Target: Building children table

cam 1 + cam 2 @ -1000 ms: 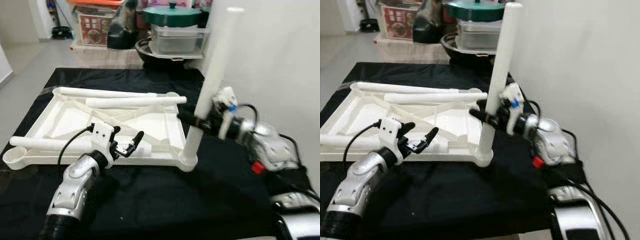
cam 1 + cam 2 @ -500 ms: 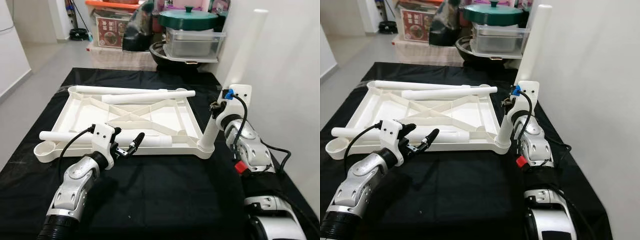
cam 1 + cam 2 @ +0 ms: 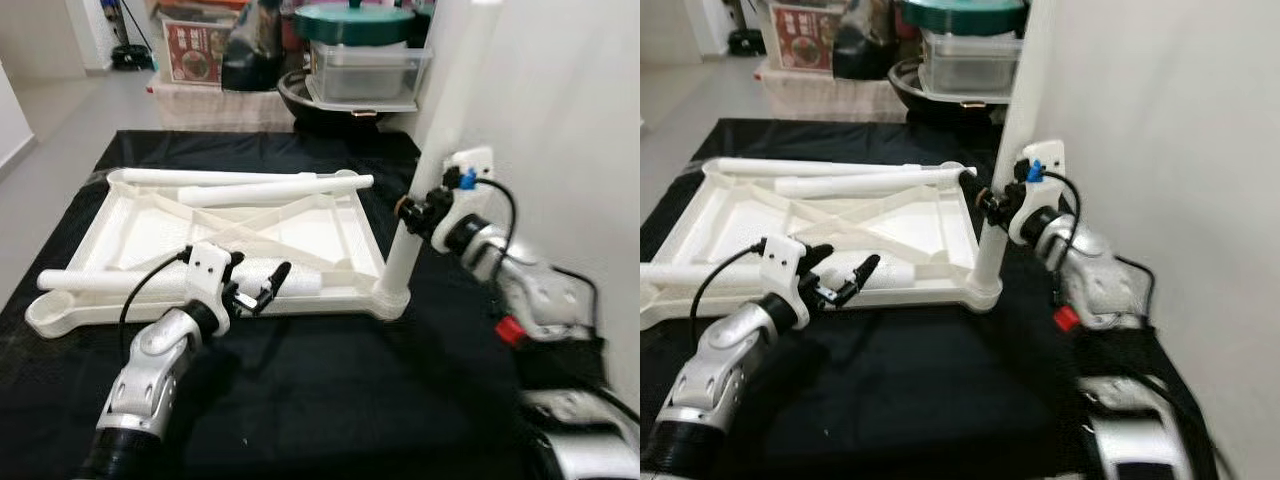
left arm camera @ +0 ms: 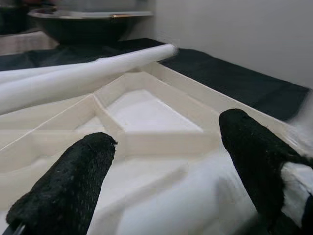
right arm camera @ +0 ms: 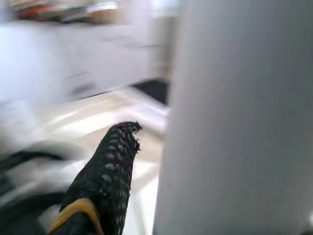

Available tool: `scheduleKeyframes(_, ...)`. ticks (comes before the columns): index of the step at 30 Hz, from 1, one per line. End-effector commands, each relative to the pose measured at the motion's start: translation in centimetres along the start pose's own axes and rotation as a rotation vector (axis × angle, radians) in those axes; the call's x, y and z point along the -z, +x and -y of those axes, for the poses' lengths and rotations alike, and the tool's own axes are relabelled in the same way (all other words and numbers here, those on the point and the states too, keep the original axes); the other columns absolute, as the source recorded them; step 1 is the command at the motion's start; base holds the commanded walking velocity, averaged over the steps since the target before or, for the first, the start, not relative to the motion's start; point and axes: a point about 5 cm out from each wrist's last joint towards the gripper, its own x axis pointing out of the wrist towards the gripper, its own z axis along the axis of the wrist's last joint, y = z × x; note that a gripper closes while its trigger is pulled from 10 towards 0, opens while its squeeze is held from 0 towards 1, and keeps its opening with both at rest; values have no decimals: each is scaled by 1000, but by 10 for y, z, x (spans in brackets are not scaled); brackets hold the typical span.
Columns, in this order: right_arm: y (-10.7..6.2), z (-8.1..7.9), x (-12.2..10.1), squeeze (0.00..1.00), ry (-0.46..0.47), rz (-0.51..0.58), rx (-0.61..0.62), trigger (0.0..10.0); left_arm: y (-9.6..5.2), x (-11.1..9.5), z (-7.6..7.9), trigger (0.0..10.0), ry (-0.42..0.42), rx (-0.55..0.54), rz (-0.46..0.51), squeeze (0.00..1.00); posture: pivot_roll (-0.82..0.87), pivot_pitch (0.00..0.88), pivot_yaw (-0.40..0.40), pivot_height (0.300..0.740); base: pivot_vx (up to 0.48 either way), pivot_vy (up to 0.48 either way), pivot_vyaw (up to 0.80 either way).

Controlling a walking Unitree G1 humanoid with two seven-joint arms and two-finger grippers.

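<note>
The white children's table top (image 3: 300, 225) lies upside down on a black cloth. One white leg (image 3: 445, 120) stands upright in the socket at its near right corner. My right gripper (image 3: 412, 212) is shut around this leg low down; the right wrist view has the leg (image 5: 239, 117) pressed beside one finger (image 5: 107, 166). My left gripper (image 3: 262, 283) is open at the near rim, just above a loose leg (image 3: 110, 282) lying along that rim. Its fingers (image 4: 63, 196) point forward above that leg. Two more loose legs (image 3: 270, 190) lie across the far side.
The black cloth (image 3: 330, 400) covers the work surface. A white wall (image 3: 570, 120) runs close along the right. Behind the cloth stand a green-lidded pot (image 3: 365, 22), a clear container (image 3: 365, 75) and a dark bowl (image 3: 300, 95). Bare floor (image 3: 50, 120) lies at the left.
The camera has shifted. My right wrist has turned while keeping hold of the upright leg, which stays in its corner socket. The left gripper stays open at the near rim.
</note>
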Motion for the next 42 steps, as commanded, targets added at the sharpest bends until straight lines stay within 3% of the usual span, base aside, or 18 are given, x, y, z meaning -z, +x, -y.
scheduleKeyframes(1,9,-22,0,0,-13,-1,-189,10000,0,2,2,10000,1,7,-10,0,16,0,-101,740,0,0,0)
scheduleKeyframes(3,9,-21,2,0,-21,-17,-193,10000,0,2,2,10000,2,7,-10,0,16,0,-101,740,0,0,0)
scheduleKeyframes(4,11,-21,7,0,-18,-35,-191,4118,0,2,2,10000,5,6,-11,0,21,0,-102,740,0,0,0)
scheduleKeyframes(5,12,-20,11,0,3,-36,-185,0,-1,2,1,10000,7,4,-12,0,24,0,-104,740,0,0,0)
scheduleKeyframes(8,17,-7,19,0,38,-58,-78,0,-2,2,0,10000,8,0,-13,0,25,0,-101,740,0,0,0)
scheduleKeyframes(12,17,42,40,0,82,-184,445,0,-2,2,0,10000,11,2,-14,0,23,0,-98,740,0,0,0)
scheduleKeyframes(13,17,42,40,0,82,-184,445,0,-2,2,0,10000,11,2,-14,0,23,0,-98,740,0,0,0)
scheduleKeyframes(15,5,58,51,0,136,-214,710,0,-1,2,0,10000,12,3,-13,0,21,0,-97,740,0,0,0)
scheduleKeyframes(18,-12,59,69,0,206,-221,962,0,0,2,1,10000,11,5,-11,0,23,0,-97,740,0,0,0)
scheduleKeyframes(20,-9,53,72,0,212,-233,967,0,0,2,1,10000,11,6,-11,0,24,0,-96,740,0,0,0)
scheduleKeyframes(21,-4,47,72,0,210,-235,965,824,0,2,1,10000,12,6,-12,0,24,0,-96,740,0,0,0)
scheduleKeyframes(22,4,39,70,0,191,-221,926,10000,0,2,1,10000,12,6,-12,0,22,0,-93,740,0,0,0)
scheduleKeyframes(27,20,30,60,0,187,-129,877,10000,-1,2,0,10000,14,8,-14,0,21,0,-91,740,0,0,0)
scheduleKeyframes(28,20,34,56,1000,195,-102,876,10000,0,2,0,10000,15,9,-13,0,22,0,-92,740,0,0,0)
scheduleKeyframes(31,22,42,44,1000,188,-65,829,10000,0,1,0,10000,16,9,-11,0,23,0,-93,740,0,0,0)
scheduleKeyframes(32,25,43,34,0,201,-11,747,10000,0,1,0,10000,15,8,-10,0,20,0,-93,740,0,0,0)
scheduleKeyframes(35,25,24,1,0,180,129,322,10000,0,2,1,10000,14,10,-11,0,21,0,-95,740,0,0,0)
scheduleKeyframes(42,5,-7,3,0,93,19,-87,10000,-1,2,1,10000,10,10,-10,0,23,0,-98,740,0,0,0)
